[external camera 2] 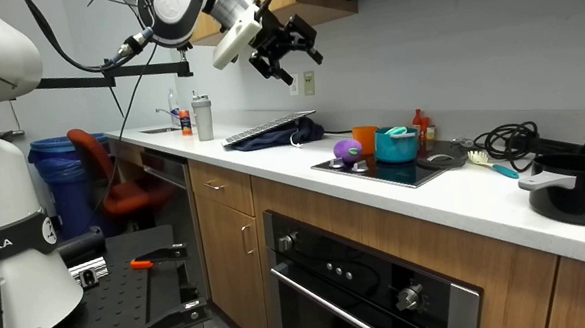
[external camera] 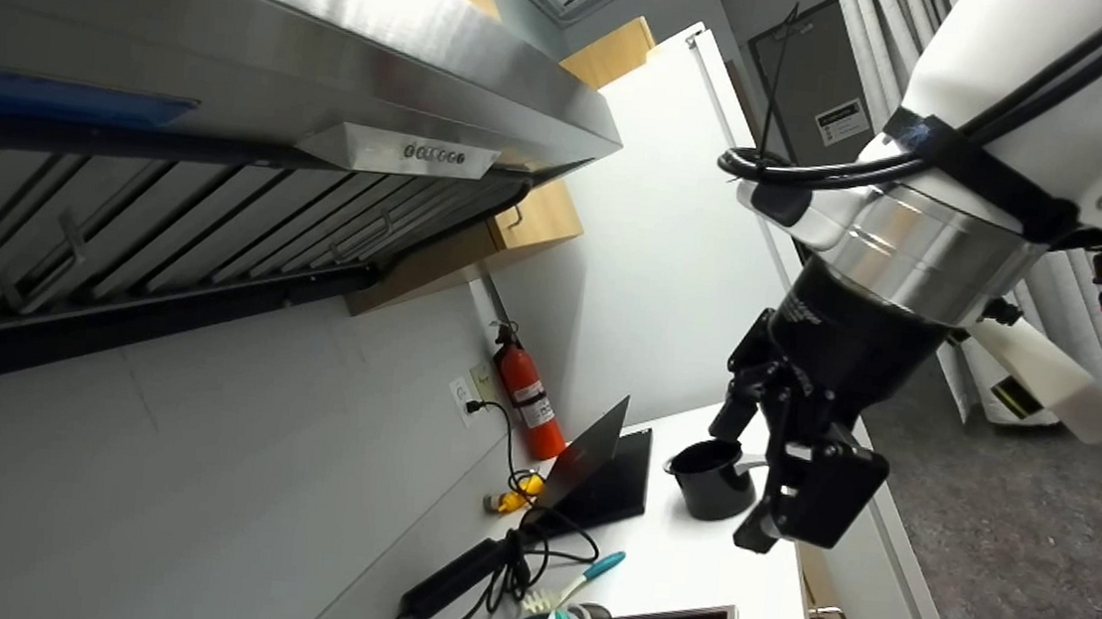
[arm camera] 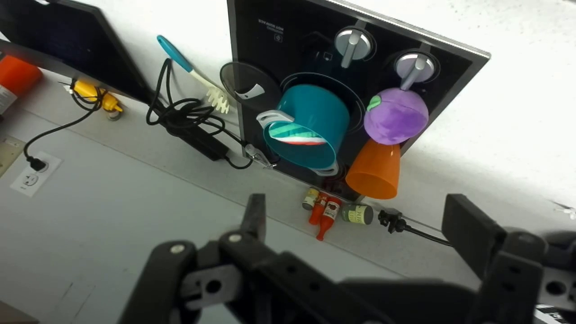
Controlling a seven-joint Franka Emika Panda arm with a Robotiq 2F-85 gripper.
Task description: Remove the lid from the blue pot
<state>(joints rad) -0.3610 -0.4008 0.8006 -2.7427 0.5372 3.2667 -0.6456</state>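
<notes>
The blue pot (arm camera: 310, 108), teal with pale handles, stands uncovered on the cooktop, a striped green, white and red thing (arm camera: 294, 134) inside it. Beside it, partly over the cooktop's edge, lies a dark round lid (arm camera: 247, 78) with a pale handle; the lid (external camera 2: 441, 161) also shows near the pot (external camera 2: 396, 146) in an exterior view. My gripper (arm camera: 357, 200) is open, its fingers wide apart with nothing between them. In an exterior view the gripper (external camera 2: 303, 68) hangs in the air well above the counter, apart from pot and lid.
A purple plush toy (arm camera: 396, 116) and an orange cup (arm camera: 375, 171) sit next to the pot. Small bottles (arm camera: 328, 216) line the wall behind. Cables (arm camera: 189, 117), a teal-handled server (arm camera: 180, 58) and a black pot (external camera 2: 583, 194) are farther along the counter. A range hood (external camera: 234, 52) hangs overhead.
</notes>
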